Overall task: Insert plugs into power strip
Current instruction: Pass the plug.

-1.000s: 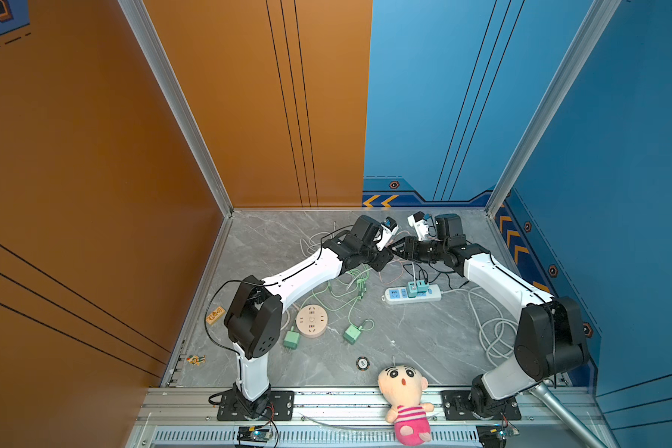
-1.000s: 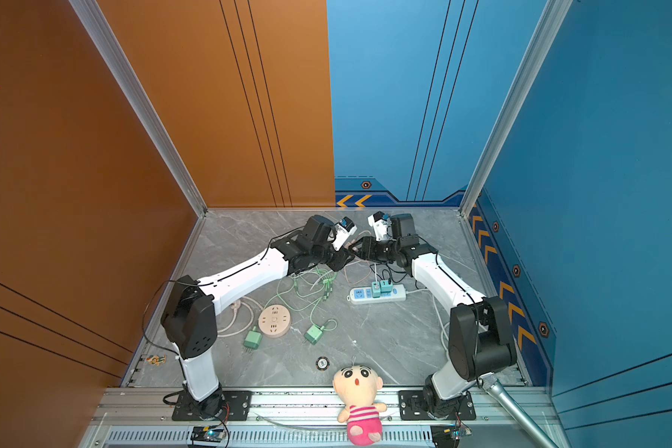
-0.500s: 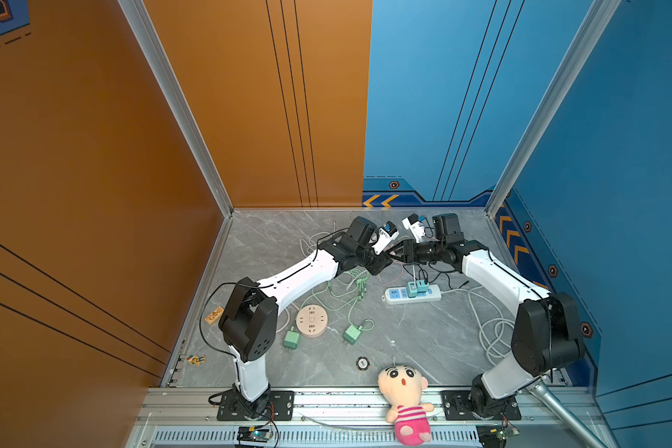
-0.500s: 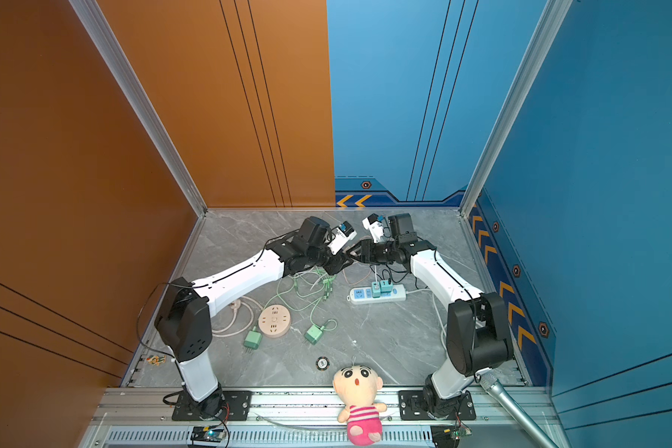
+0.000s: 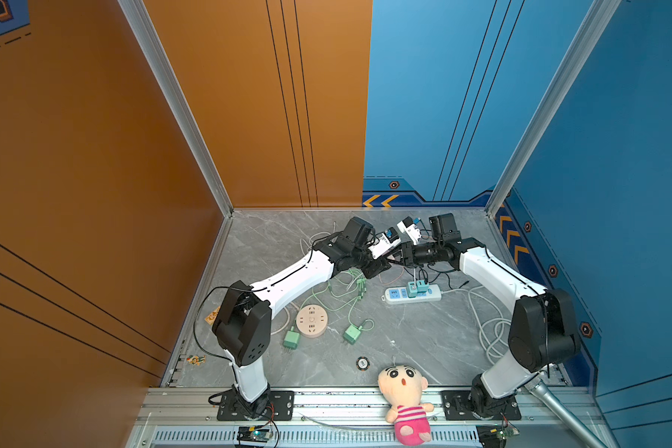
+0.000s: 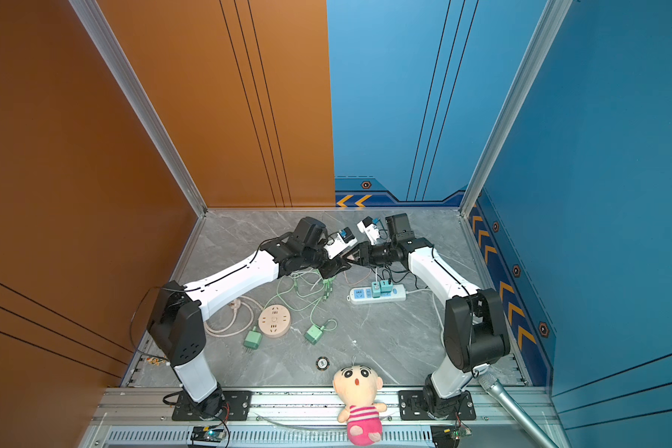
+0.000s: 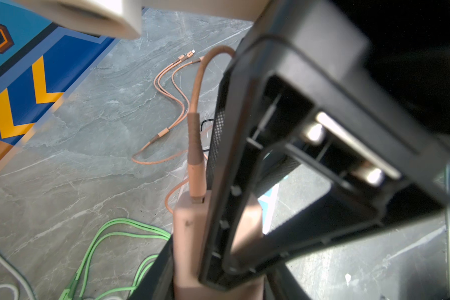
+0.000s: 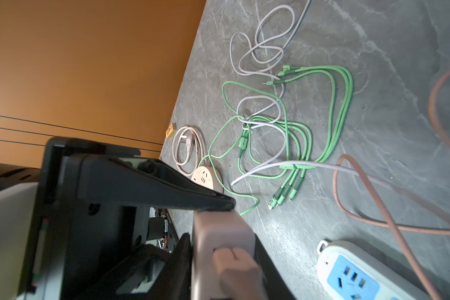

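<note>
At the back of the tabletop (image 5: 423,341), behind the power strip (image 5: 412,293), the left claw (image 5: 383,267) is clamped on the pink plug (image 7: 187,241). The right claw (image 5: 402,256) flanks the same plug, though I cannot tell whether it grips. Two teal plugs (image 5: 418,288) sit in the strip.

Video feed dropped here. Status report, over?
Left gripper shut on pink-brown adapter, aloft. Right gripper still closing around it. Power strip: two teal plugs in, end sockets free. Pink cable trails near strip.
</note>
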Available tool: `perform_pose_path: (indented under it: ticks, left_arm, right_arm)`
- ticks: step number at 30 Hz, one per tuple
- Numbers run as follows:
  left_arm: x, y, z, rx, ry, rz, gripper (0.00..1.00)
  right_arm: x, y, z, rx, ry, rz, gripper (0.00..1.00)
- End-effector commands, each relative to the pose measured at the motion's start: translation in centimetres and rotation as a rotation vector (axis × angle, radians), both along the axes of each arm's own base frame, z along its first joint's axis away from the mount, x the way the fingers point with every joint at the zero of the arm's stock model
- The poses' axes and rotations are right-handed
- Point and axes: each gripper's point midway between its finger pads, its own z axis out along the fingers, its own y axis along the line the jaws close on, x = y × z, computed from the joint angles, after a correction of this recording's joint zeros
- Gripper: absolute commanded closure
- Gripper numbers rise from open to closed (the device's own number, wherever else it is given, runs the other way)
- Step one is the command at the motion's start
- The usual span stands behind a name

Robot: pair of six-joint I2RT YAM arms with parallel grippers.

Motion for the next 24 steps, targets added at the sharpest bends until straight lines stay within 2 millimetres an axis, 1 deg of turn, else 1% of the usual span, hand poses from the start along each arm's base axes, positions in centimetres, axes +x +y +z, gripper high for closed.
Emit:
perform_pose_path:
  ticks: [1, 7, 13, 17, 24]
  left_arm:
    - [-1.6, 0.5, 0.7, 0.032, -0.037, -0.064, 0.72]
    - [-1.9, 1.1, 0.4, 0.058, -0.058, -0.077, 0.73]
    - [-1.7, 1.3, 0.4, 0.080, -0.086, -0.082, 0.72]
    - [-1.9, 1.5, 0.5, 0.097, -0.108, -0.108, 0.72]
    - [-2.7, 1.8, 0.5, 0.134, -0.140, -0.159, 0.72]
  right_arm:
    - [-0.7, 0.5, 0.8, 0.014, 0.002, 0.046, 0.67]
    - [-1.2, 0.0, 1.0, -0.003, 0.009, 0.042, 0.68]
    - [-2.5, 0.6, 0.1, -0.033, 0.033, 0.095, 0.69]
    - [-3.6, 0.7, -0.3, -0.053, 0.045, 0.129, 0.70]
    - [-4.5, 0.5, -0.6, -0.071, 0.054, 0.153, 0.76]
